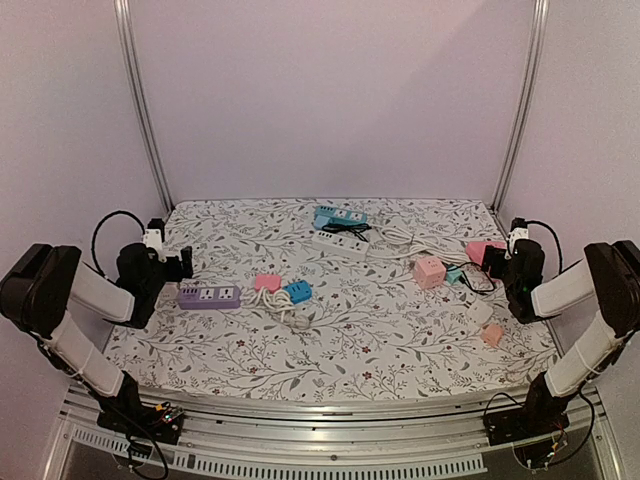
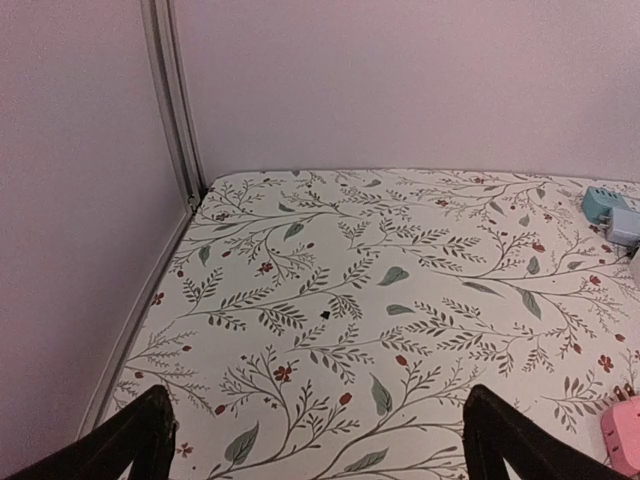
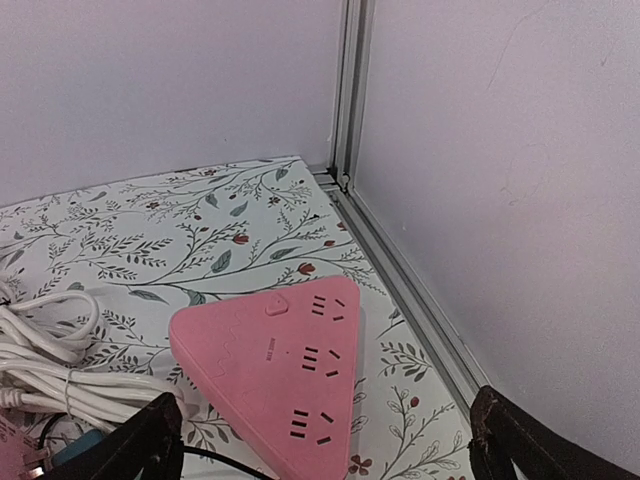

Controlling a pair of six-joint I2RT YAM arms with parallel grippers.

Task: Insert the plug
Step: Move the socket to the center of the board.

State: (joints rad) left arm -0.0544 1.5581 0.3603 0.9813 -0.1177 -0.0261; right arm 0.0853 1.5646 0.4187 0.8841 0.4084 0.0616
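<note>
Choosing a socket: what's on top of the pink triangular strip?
Nothing rests on the pink triangular strip; three socket sets show bare. Its near tip is out of view.

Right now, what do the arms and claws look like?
Both alike: left arm and right arm have black joints and pale grey links. A black cable loops at each wrist. The left claw and right claw have dark, tapering fingers. No markings legible.
</note>
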